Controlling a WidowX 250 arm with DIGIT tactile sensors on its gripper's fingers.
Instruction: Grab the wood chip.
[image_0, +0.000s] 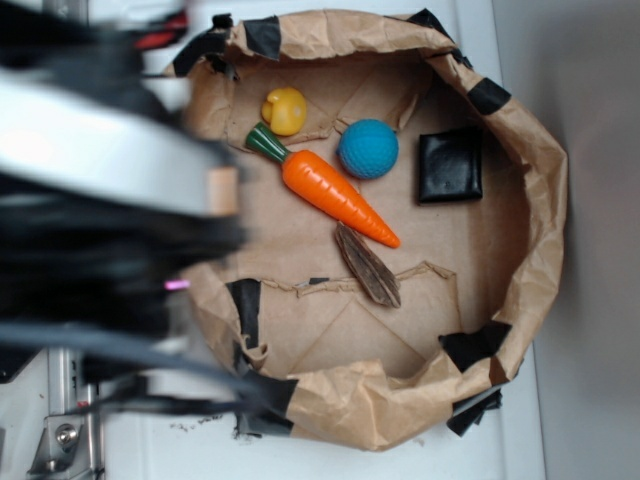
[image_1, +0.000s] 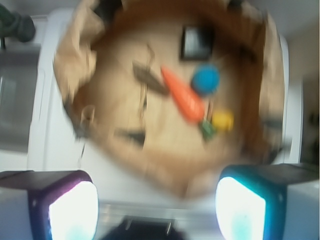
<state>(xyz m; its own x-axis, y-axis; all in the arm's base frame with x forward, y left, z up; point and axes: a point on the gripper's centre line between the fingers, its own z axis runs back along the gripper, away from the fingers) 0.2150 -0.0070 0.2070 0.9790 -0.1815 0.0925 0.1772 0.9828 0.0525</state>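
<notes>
The wood chip (image_0: 368, 265) is a flat dark-brown sliver lying on the floor of a brown paper bag (image_0: 545, 200), just below the tip of the orange toy carrot (image_0: 335, 192). In the blurred wrist view the wood chip (image_1: 149, 78) lies left of the carrot (image_1: 184, 97). My gripper (image_1: 157, 209) is open, its two glowing pads (image_1: 70, 212) wide apart with nothing between them, high above the bag's near rim. In the exterior view the arm (image_0: 100, 200) is a dark blur at the left; its fingers are not distinguishable there.
In the bag also lie a blue ball (image_0: 368, 148), a yellow toy (image_0: 285, 110) and a black square pad (image_0: 450, 165). The bag's crumpled walls with black tape patches (image_0: 245, 305) ring the objects. It rests on a white surface (image_0: 560, 420).
</notes>
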